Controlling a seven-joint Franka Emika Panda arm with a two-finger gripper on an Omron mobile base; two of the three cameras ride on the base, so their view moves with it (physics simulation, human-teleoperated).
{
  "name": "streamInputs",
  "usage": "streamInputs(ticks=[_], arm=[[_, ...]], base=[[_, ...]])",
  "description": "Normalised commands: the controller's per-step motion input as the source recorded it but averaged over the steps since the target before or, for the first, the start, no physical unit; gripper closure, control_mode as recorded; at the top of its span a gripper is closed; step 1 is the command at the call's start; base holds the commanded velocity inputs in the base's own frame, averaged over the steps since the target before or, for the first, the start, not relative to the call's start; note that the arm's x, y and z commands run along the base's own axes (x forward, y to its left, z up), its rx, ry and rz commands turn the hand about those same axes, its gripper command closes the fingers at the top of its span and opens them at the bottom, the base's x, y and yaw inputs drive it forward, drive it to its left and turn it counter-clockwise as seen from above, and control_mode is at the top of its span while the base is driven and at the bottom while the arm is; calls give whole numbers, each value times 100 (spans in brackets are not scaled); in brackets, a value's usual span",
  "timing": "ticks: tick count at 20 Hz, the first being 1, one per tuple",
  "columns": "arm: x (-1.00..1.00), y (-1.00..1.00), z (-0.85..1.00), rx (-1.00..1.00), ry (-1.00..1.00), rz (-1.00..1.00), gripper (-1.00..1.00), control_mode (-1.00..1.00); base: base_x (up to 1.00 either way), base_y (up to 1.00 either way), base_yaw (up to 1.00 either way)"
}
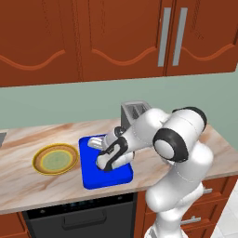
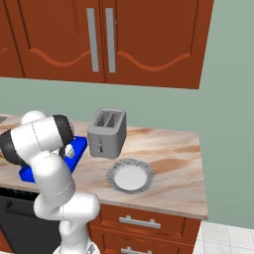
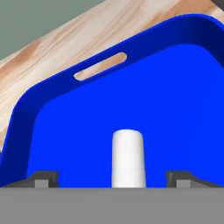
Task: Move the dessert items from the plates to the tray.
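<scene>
The tray (image 3: 183,109) is flat and stiff. On its floor, away from the slot handle end, lies the white piece (image 3: 127,157), between the wide-open gripper (image 3: 112,178) tips, free. It looks light, smooth (maybe slippery); hold its long sides.

Reddish wooden cabinets (image 1: 116,37) hang on a grey-green wall (image 2: 218,109) above the marbled table (image 2: 168,149).
</scene>
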Motion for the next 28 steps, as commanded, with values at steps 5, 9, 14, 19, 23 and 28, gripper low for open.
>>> streamInputs(ticks=[5, 9, 14, 19, 23, 28], arm=[[-21, -9, 33, -2, -23, 1, -100, -100], [-12, 0, 57, -2, -18, 0, -100, -100], [-10, 0, 60, 0, -3, 0, -100, -100], [-13, 2, 50, 0, -2, 0, -100, -100], [-26, 0, 58, 0, -3, 0, -100, -100], [-40, 0, 45, 0, -2, 0, -100, -100]], base=[[0, 0, 0], [0, 0, 0], [0, 0, 0], [0, 0, 0], [0, 0, 0], [0, 0, 0]])
